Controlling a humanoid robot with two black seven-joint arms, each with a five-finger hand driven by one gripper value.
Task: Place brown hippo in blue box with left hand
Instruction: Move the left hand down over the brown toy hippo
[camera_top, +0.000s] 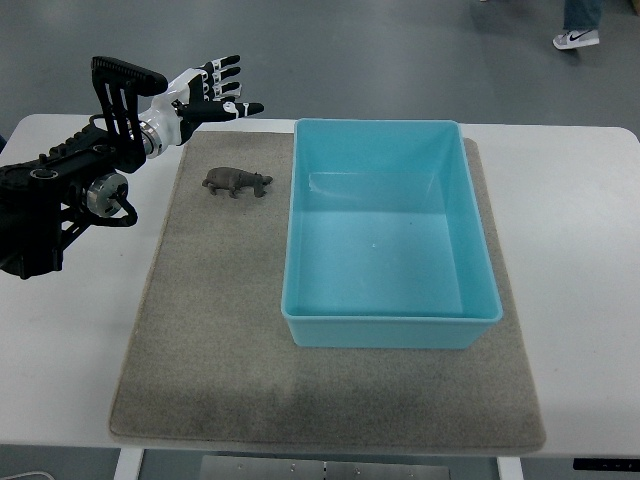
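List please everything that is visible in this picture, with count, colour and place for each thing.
brown hippo: one, brown-grey, standing on the mat just left of the blue box, apart from it
blue box: one, light blue, open top, nothing inside, on the right half of the mat
mat: one, beige-grey, spread over the middle of the table
table: one, white, under everything
shoe: one, white with dark mark, a person's foot on the grey floor at the top right
left hand: one, black and white, fingers spread, holding nothing, above and left of the hippo; its black arm enters from the left edge
right hand: not in view
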